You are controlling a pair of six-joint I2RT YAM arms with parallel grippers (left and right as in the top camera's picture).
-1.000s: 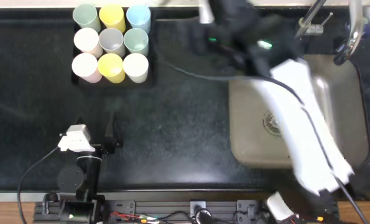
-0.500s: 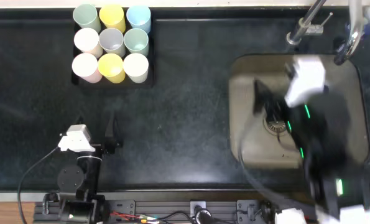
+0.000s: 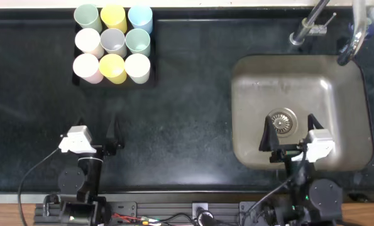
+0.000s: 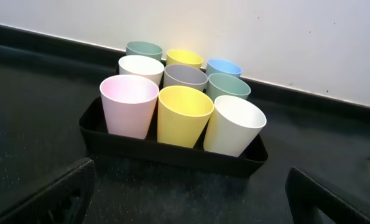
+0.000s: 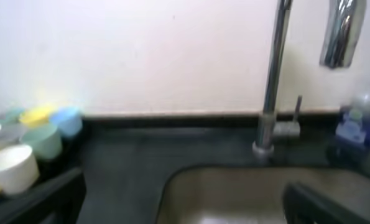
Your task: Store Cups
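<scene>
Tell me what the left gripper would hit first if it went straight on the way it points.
The left gripper would probably meet the tray at its front wall, or the front yellow cup just behind it if it rides higher. The counter between looks free. Height is hard to judge.

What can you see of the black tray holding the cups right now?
The tray is a shallow, black, rectangular bin that looks like plastic, with low walls and rounded corners. It sits flat on the dark speckled counter, on the left arm's side, near the white back wall. Nine upright cups stand in it in three rows of three, filling it, with their rims well above its walls. Nothing else touches it.
</scene>
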